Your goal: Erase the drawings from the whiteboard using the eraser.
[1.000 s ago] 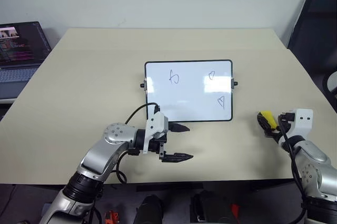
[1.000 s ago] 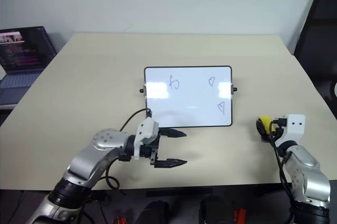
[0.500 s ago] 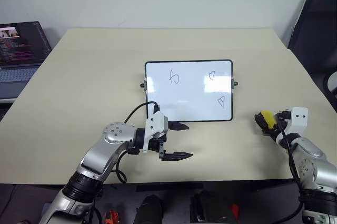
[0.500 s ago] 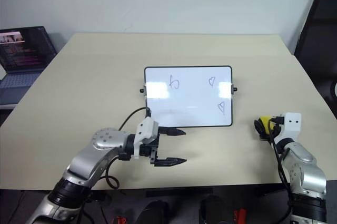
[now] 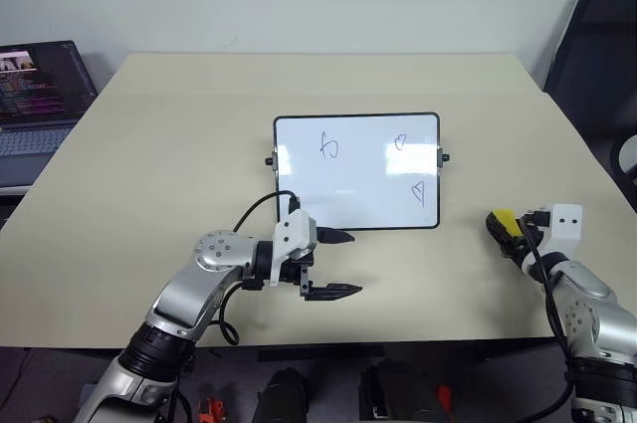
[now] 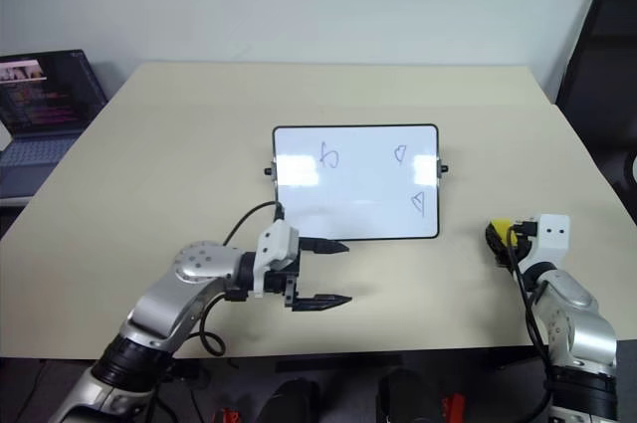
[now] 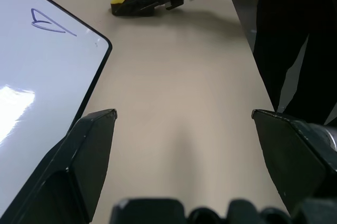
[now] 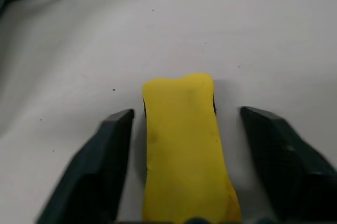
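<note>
Lying on the table (image 5: 149,144) right of the whiteboard (image 5: 356,171), the eraser (image 8: 184,145) sits between the right gripper (image 8: 195,153)'s two fingers, with a gap showing on each side, not yet clamped. The left gripper (image 5: 336,264), spread wide and empty, hovers near the board's front edge.

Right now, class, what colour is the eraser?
The eraser is yellow, shown best in the right wrist view.
</note>
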You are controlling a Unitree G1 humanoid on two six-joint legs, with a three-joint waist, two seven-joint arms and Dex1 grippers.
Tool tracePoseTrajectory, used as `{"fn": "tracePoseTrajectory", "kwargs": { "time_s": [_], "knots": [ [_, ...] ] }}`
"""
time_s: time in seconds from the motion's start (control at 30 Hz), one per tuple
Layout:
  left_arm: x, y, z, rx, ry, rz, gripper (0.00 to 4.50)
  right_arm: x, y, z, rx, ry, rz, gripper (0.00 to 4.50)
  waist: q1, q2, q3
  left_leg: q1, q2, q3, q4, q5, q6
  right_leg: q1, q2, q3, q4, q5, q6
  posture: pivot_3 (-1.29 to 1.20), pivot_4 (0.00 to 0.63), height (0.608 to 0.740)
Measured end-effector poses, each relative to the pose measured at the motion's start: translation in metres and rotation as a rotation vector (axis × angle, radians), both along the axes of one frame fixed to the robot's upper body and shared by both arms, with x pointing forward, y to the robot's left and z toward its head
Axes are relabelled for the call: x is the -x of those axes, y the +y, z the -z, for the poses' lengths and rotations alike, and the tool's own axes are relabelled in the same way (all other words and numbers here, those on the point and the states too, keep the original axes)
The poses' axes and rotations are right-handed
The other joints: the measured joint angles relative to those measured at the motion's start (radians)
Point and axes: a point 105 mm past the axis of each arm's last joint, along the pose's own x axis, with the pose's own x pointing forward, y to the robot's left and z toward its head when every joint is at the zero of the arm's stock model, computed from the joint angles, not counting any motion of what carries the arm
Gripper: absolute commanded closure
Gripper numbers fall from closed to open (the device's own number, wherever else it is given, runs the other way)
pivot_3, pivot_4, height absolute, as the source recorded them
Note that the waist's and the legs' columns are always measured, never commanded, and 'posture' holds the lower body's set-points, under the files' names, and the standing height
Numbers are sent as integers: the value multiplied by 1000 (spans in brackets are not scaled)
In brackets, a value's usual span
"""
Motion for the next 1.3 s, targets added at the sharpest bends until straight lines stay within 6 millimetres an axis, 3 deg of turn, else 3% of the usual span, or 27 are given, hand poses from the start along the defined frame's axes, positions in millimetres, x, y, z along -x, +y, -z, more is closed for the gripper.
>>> {"fn": "tracePoseTrajectory", "kwargs": {
  "time_s": [0.1, 0.13, 0.53, 0.8, 1.03, 1.17, 1.3],
  "knots": [
    [-1, 0, 0, 0, 1, -2, 0, 0, 0, -2, 5, -11, 1, 3151, 0, 0, 0, 0, 0, 0, 0, 0, 0, 0, 0, 0, 0, 0, 0, 0, 150, 740],
    [-1, 0, 0, -1, 1, -2, 0, -1, -1, -2, 6, -14, 2, 3245, 0, 0, 0, 0, 0, 0, 0, 0, 0, 0, 0, 0, 0, 0, 0, 0, 150, 740],
    [-3, 1, 0, -1, -20, -18, 0, -1, -2, -4, 26, -19, 6, 3245, 0, 0, 0, 0, 0, 0, 0, 0, 0, 0, 0, 0, 0, 0, 0, 0, 150, 740],
    [-38, 1, -9, 37, -180, -306, 0, 0, 15, -22, 91, -107, -47, 3245, -1, 0, 0, 0, 0, 0, 0, 0, 0, 0, 0, 0, 1, 0, 0, 0, 150, 740],
    [-48, 5, 3, 6, -221, -453, 0, 5, 70, -29, 50, -164, -173, 3245, 0, 0, 0, 0, 0, 0, 1, 0, 0, 0, 0, 0, 1, 0, 0, 0, 150, 740],
    [-50, 5, 7, -3, -227, -462, 0, 6, 93, -40, 39, -210, -229, 3245, 1, 0, 0, 0, 0, 0, 1, 0, 0, 0, 0, 0, 1, 1, 1, 0, 150, 740],
    [-56, 0, 10, -8, -234, -451, 0, 3, 121, -38, 15, -212, -290, 3245, 0, 0, 0, 0, 0, 0, 1, 0, 0, 0, 0, 0, 1, 1, 1, 0, 150, 740]
  ]
}}
